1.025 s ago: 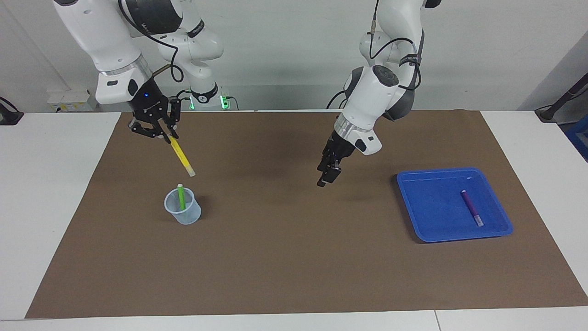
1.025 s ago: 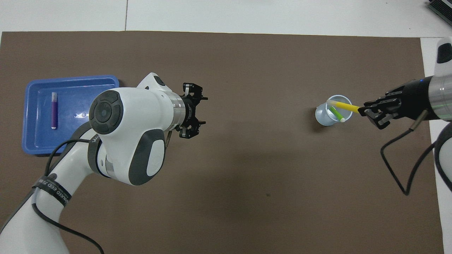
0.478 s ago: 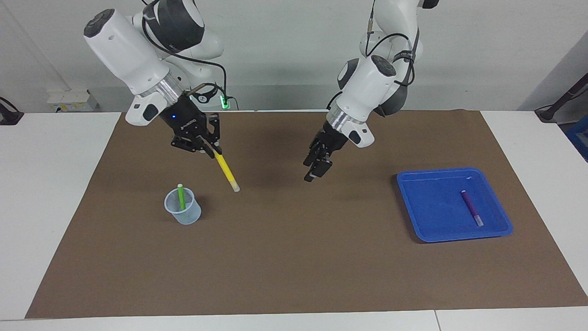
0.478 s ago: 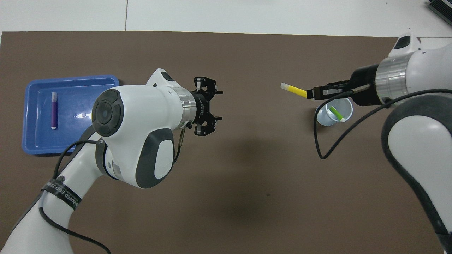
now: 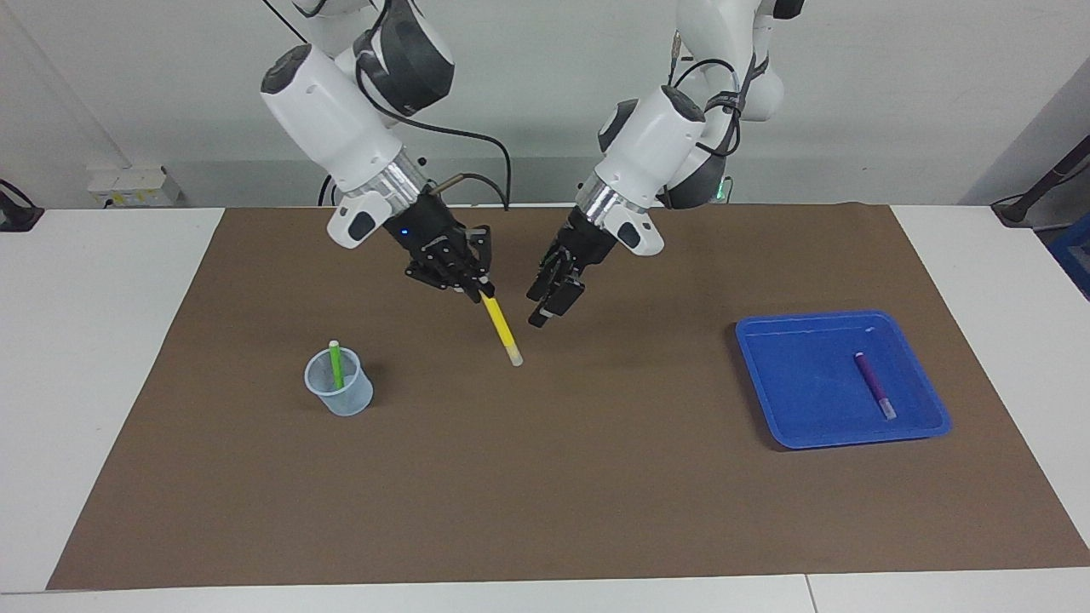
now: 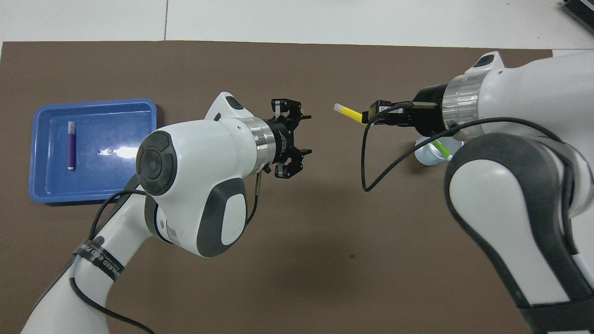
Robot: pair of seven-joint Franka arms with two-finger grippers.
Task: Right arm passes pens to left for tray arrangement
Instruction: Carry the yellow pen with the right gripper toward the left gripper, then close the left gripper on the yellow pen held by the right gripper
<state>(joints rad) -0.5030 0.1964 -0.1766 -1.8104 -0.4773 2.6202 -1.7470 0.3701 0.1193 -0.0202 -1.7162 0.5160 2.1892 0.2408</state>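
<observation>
Your right gripper (image 5: 482,292), upper centre of the facing view, has its jaws clamped on the upper end of the yellow pen (image 5: 500,328), which hangs slanted, pale tip down, above the brown mat (image 5: 545,494) and clear of it. Your left gripper (image 5: 545,311) sits just beside it, right of that pen in the same view; in the overhead view its jaws stand apart and empty at mid-frame, aimed at the pen's pale tip (image 6: 338,108) with a gap between them. This looks like the run-in to the handover. The pen reads as light, stiff and smooth-barrelled, so it could swivel in a pinch near one end; I'd take it across the yellow barrel, between the tip and the right jaws, square to its length. Over at lower left of the facing view the green pen (image 5: 336,364) leans in the translucent cup (image 5: 341,394). At right, the purple pen (image 5: 874,385) lies flat in the blue tray (image 5: 766,358), so by my reading one is placed, one is in transit, one waits in the cup.
</observation>
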